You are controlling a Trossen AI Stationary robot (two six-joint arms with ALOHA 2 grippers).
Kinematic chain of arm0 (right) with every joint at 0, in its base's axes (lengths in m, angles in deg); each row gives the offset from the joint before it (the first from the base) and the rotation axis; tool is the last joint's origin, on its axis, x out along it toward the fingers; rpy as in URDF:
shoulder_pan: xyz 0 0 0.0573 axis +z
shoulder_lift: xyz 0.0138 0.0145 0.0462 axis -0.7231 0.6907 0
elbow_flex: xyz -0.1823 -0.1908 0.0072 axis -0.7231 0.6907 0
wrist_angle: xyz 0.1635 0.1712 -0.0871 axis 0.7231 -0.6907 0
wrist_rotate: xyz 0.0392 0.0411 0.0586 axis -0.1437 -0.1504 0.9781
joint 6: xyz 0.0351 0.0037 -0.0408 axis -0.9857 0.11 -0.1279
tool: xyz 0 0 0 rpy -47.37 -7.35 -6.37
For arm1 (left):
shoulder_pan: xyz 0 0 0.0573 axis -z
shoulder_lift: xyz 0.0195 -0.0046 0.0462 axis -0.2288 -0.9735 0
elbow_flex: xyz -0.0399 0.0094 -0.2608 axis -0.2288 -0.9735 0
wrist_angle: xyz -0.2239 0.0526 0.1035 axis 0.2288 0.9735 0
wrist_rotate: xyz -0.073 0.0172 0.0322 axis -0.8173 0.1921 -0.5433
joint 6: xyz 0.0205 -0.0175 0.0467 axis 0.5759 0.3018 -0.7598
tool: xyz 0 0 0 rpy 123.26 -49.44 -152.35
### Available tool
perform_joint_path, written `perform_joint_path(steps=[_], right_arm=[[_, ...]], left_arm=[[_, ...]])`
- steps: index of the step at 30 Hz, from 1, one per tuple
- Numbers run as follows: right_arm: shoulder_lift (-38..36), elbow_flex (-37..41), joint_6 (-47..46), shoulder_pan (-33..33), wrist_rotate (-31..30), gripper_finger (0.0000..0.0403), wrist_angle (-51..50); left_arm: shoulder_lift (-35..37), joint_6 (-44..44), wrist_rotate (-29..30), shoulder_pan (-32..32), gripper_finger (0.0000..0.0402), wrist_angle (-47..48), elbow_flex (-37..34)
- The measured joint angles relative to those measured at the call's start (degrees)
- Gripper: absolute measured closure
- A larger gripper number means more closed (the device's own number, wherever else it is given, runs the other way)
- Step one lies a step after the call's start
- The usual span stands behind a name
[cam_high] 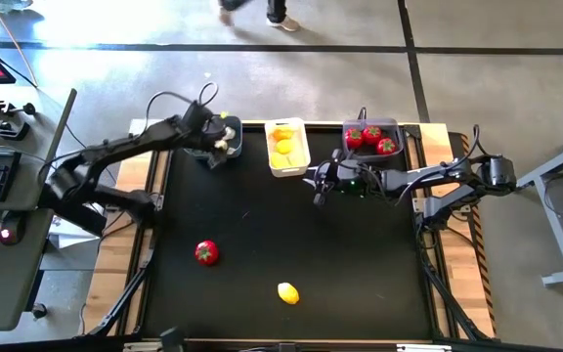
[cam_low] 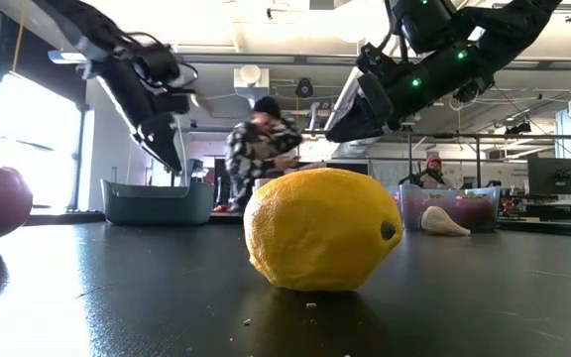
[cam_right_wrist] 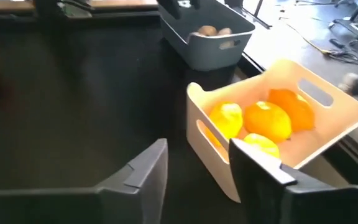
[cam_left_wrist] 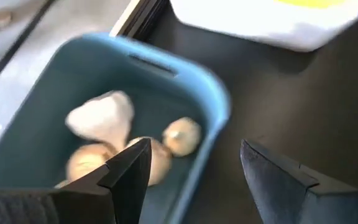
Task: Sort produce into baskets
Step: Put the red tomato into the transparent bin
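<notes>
My left gripper (cam_high: 225, 147) is open and empty, just above the front rim of the left dark basket (cam_high: 213, 147). That basket holds several whitish garlic pieces (cam_left_wrist: 104, 118). My right gripper (cam_high: 317, 191) is open and empty, above the table between the white basket (cam_high: 286, 147) of yellow lemons (cam_right_wrist: 266, 118) and the right dark basket (cam_high: 371, 137) of red pieces. A red piece (cam_high: 206, 252) and a lemon (cam_high: 287, 292) lie on the table near the front. In the low view a whitish piece (cam_low: 444, 221) lies on the table before the right basket.
The three baskets stand in a row along the table's far edge. Black table surface lies open between them and the two loose pieces. A person (cam_low: 266, 149) stands behind the table; another passes at the high view's top (cam_high: 262, 12).
</notes>
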Motion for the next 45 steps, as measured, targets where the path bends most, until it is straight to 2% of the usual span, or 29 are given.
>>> perform_joint_path(steps=[6, 10, 14, 16, 18, 20, 21, 23, 26, 31, 37, 41, 45], right_arm=[[0.13, 0.02, 0.02, 1.55, 1.78, 0.0222, 2.00], [0.13, 0.02, 0.02, 2.62, 1.76, 0.0221, 2.23], [0.13, 0.02, 0.02, 3.69, 1.75, 0.0221, 2.15], [0.15, 0.02, 0.02, 4.07, 1.76, 0.0221, 2.11], [0.15, 0.02, 0.02, 4.34, 1.76, 0.0221, 2.07], [0.15, 0.02, 0.17, 4.50, 1.76, 0.0221, 1.88], [0.15, 0.02, 0.37, 4.50, 1.76, 0.0221, 1.85], [0.15, 0.02, 0.48, 4.46, 1.76, 0.0221, 1.74], [0.17, 0.02, 0.48, 4.46, 1.76, 0.0221, 1.65], [0.17, 0.02, 1.44, 4.46, 1.76, 0.0221, 1.63], [0.17, 0.04, 1.55, 4.46, 1.74, 0.0221, 1.24], [0.17, 0.04, 1.42, 4.46, 1.74, 0.0221, 0.94], [0.17, 0.04, 1.38, 4.50, 1.74, 0.0221, 0.77]], left_arm=[[13.02, 6.21, -0.95, 7.16, 0.0179, -4.15, -7.49], [19.97, 10.57, -0.97, 14.67, 0.0183, -4.28, -9.18], [23.27, 14.78, -1.58, 22.75, 0.0184, -4.04, -9.25], [23.45, 16.04, -6.20, 26.56, 0.0184, -2.76, -9.22], [22.44, 18.64, -13.75, 29.78, 0.0184, -2.20, -9.27], [20.63, 20.07, -21.10, 32.50, 0.0184, -4.26, -9.27], [19.70, 21.89, -22.28, 33.81, 0.0184, -5.89, -9.27], [17.77, 27.14, -21.51, 36.52, 0.0186, -8.75, -9.17], [15.64, 28.58, -17.99, 41.51, 0.0201, -5.95, -7.97], [13.07, 31.32, -8.99, 49.63, 0.0260, 7.31, -2.81], [10.59, 42.32, -7.50, 57.56, 0.0332, 18.82, 2.33], [8.25, 45.48, -7.13, 62.74, 0.0331, 23.59, 3.45], [5.22, 47.87, -5.59, 66.77, 0.0295, 24.48, 3.47]])
